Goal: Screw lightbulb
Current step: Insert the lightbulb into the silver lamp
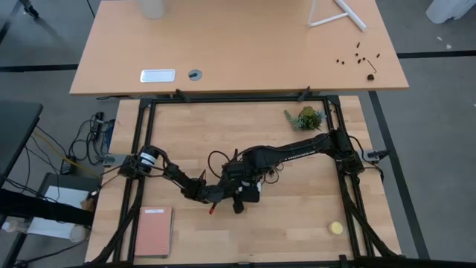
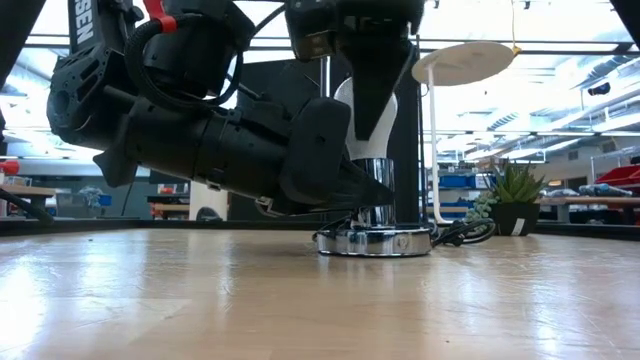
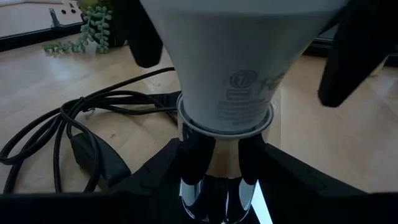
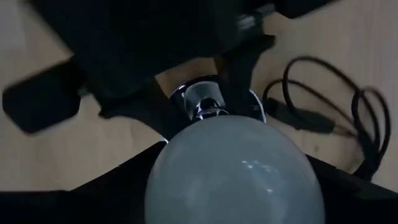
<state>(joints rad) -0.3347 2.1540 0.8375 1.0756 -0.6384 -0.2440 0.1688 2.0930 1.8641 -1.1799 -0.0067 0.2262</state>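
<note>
The white lightbulb (image 2: 366,115) stands upright, screw end down, in the chrome socket (image 2: 372,205) of the round silvery lamp base (image 2: 375,241) at the table's middle. My right gripper (image 1: 242,184) comes from above and is shut on the bulb; the bulb's round top fills the right wrist view (image 4: 233,177). My left gripper (image 1: 222,190) comes level from the table's left and is shut on the chrome socket below the bulb (image 3: 217,177). The bulb's narrow neck (image 3: 227,109) sits in the socket's collar. My left gripper pinches the chrome socket stem (image 3: 199,180) between its two fingers (image 3: 152,186), just above the base disc. The fingers come level from the table's left. The base rests flat on the table. My right gripper pinches the bulb's wide upper part (image 3: 186,37) between its two fingers (image 3: 146,40), one on each side. The fingers point down from above. The bulb stands upright with its neck in the socket.
The lamp's thin black cord (image 3: 62,137) lies coiled on the table beside the base. A small potted plant (image 1: 305,117) stands at the far right, a flat yellow round thing (image 1: 337,228) at the near right, and a reddish notebook (image 1: 152,231) at the near left.
</note>
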